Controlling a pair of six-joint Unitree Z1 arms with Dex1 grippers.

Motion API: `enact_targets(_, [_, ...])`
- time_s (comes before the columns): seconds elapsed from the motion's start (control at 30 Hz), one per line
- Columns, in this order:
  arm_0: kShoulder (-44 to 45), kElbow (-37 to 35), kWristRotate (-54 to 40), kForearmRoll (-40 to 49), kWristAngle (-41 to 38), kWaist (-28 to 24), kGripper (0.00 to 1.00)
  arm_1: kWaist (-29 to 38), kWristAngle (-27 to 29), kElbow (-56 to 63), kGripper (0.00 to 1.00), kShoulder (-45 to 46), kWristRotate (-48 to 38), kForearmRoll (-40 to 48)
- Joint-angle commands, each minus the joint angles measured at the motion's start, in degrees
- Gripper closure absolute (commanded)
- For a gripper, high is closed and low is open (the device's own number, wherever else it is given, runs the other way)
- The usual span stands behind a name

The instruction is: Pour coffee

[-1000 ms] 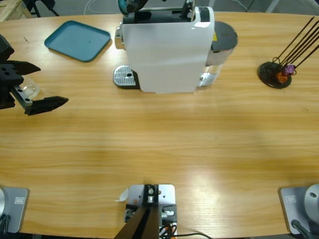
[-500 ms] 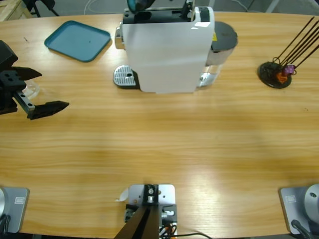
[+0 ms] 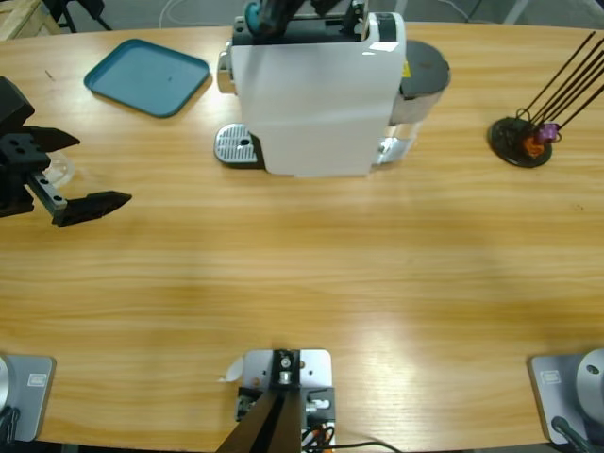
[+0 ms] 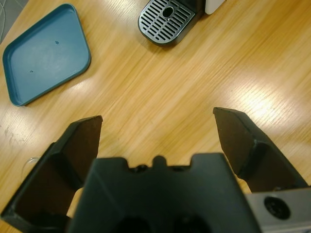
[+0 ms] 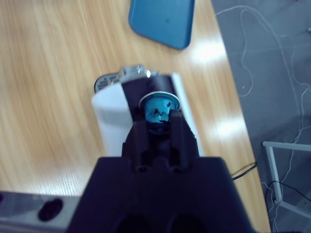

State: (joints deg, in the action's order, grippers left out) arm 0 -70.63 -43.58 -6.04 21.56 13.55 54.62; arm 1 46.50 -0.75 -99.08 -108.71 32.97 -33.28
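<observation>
The white coffee machine stands at the back middle of the table, its round drip grille on its left side. My right gripper hovers over the machine's top, shut on a teal capsule; in the high view that capsule shows at the top edge. My left gripper stands open at the table's far left with nothing between its fingers. A clear glass sits just behind it. The coffee is out of view.
A teal tray lies at the back left, also in the left wrist view. A black capsule stand with thin rods and small coloured capsules is at the back right. Bare wooden table fills the middle and front.
My left gripper has stayed almost still. The right gripper with the capsule has shifted a little to the right over the machine's top.
</observation>
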Motion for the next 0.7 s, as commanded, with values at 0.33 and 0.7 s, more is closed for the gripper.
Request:
enact_targets(0.33, [-1.44,2.36,0.85,-0.97,0.25,0.58,0.0,-0.18,0.66,4.82,0.014,0.68,-2.28,2.5])
enact_targets(0.7, [-1.33,1.92,1.29,-1.71,0.3,0.58,0.0,2.33,-1.83,5.74,0.034,8.34,-7.48,4.87])
